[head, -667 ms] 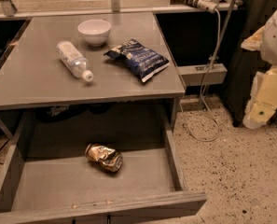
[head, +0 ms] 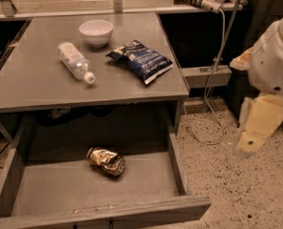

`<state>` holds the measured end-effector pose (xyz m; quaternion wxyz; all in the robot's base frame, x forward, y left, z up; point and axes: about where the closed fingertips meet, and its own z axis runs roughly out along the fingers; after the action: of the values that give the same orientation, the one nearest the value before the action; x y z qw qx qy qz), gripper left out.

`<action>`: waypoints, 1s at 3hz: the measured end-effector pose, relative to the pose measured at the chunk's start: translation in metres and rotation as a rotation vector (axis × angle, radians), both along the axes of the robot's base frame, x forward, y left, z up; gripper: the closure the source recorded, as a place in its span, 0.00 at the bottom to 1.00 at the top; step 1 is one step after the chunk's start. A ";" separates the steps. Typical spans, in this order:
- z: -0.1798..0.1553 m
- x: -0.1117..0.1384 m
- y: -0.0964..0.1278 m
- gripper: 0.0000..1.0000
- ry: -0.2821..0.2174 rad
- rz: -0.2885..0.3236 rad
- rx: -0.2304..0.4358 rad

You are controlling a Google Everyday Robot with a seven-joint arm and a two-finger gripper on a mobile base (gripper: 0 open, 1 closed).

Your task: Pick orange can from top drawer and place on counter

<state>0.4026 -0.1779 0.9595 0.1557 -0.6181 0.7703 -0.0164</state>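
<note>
orange can (head: 106, 161) in open top drawer (head: 177, 165), pincer (head: 253, 128) far right, its state unclear

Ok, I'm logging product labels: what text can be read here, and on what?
The chip bag: print too blurred to read.
The clear bottle: label unreadable.
The orange can: no legible text.
The gripper, off to the right of the top drawer: no text.
</note>
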 end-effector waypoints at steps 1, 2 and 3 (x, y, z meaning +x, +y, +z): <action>-0.019 -0.033 0.051 0.00 0.036 0.084 0.000; -0.019 -0.033 0.051 0.00 0.036 0.084 0.001; -0.034 -0.026 0.071 0.00 0.034 0.064 0.030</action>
<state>0.3764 -0.1068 0.9258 0.1525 -0.6403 0.7528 0.0108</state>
